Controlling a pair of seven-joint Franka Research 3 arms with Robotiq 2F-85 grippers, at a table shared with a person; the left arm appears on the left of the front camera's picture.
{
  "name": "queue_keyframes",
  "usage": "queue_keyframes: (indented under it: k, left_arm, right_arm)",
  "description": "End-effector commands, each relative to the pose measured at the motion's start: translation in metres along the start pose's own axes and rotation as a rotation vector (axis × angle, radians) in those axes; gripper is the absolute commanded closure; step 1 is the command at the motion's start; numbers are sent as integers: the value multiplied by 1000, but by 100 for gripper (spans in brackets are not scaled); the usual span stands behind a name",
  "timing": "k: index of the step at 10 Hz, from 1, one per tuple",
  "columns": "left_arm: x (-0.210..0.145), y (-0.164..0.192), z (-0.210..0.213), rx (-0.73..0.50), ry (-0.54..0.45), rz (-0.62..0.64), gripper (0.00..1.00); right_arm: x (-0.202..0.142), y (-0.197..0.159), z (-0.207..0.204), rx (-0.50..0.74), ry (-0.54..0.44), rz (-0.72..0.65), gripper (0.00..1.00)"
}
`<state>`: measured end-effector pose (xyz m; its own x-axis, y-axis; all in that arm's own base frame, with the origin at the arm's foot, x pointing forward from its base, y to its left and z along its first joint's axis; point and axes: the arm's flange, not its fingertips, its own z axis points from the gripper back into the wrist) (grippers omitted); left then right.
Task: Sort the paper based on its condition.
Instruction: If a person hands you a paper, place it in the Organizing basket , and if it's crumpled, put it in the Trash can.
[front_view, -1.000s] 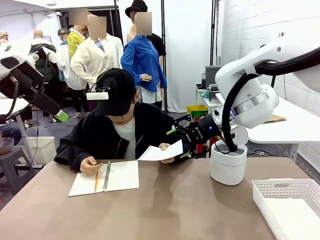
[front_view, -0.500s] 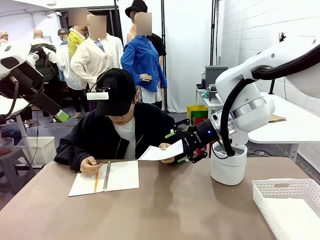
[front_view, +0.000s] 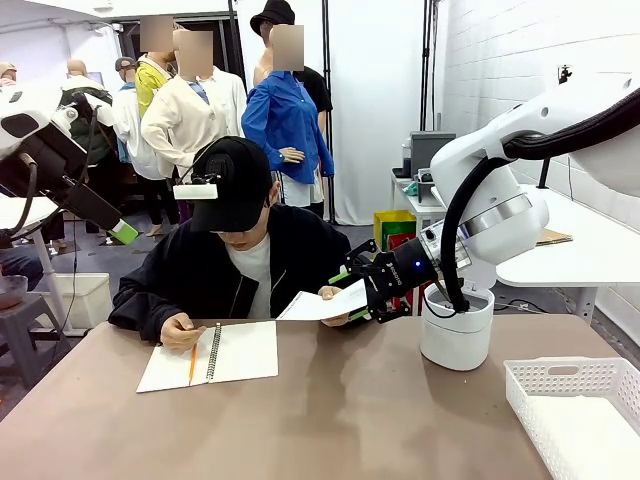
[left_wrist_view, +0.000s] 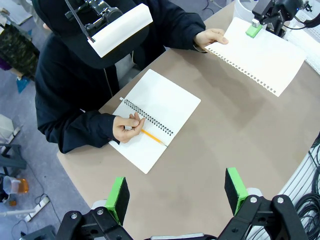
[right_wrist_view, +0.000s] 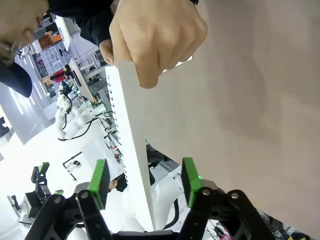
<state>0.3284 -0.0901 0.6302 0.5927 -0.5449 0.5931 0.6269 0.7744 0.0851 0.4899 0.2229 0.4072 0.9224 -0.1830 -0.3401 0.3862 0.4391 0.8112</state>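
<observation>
Between right pincer (right_wrist_view: 142, 186) pads, not yet clamped: hand-held paper (right_wrist_view: 131, 150).

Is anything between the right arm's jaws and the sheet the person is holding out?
Nothing visible. The sheet already sits edge-on between the right gripper jaws, with gaps either side; the person's hand grips its far end.

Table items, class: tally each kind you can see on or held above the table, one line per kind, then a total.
Loose paper sheet: 1
Spiral notebook: 1
Pencil: 1
White basket: 1
White round bin: 1
Total: 5
</observation>
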Motion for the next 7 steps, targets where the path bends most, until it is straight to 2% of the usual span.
queue_keyframes:
  k: [1, 2, 3, 7]
  left_arm:
    - [0, 0, 0, 5, 1, 1, 0]
    - [0, 0, 0, 5, 1, 1, 0]
    - [0, 0, 0, 5, 1, 1, 0]
    - [0, 0, 0, 5, 1, 1, 0]
  right_arm:
    - [0, 1, 2, 19, 7, -4, 74]
    - [0, 2, 5, 23, 8, -6, 94]
    - [0, 2, 5, 29, 8, -6, 100]
    - [-2, 2, 9, 37, 8, -8, 100]
